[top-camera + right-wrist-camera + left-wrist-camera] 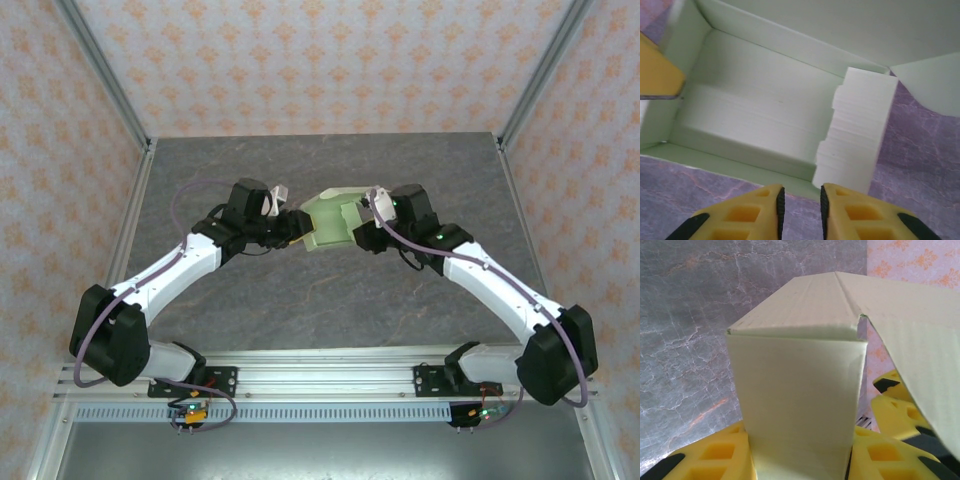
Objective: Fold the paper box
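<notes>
Two arms meet at the middle of the desk (pixel 330 310), with the paper box (pixel 328 222) between them. The left gripper (pixel 800 455) is clamped on the box: an upright wall of pale green card fills the space between its yellow fingers (pixel 720 457), and a loose flap (pixel 920 360) slopes off to the right. The right gripper (pixel 800 195) faces the box from the opposite side. Its jaws are close together, with a narrow slit through which I see bare desk and nothing pinched. From that wrist camera the open box lies straight ahead, its long axis running across the view and its near rim just beyond the fingertips. A stepped tab (pixel 855 130) stands inside, slightly right of the tips. I judge the right arm to be the free one, so the tab is its job: a small shift right and forward.
</notes>
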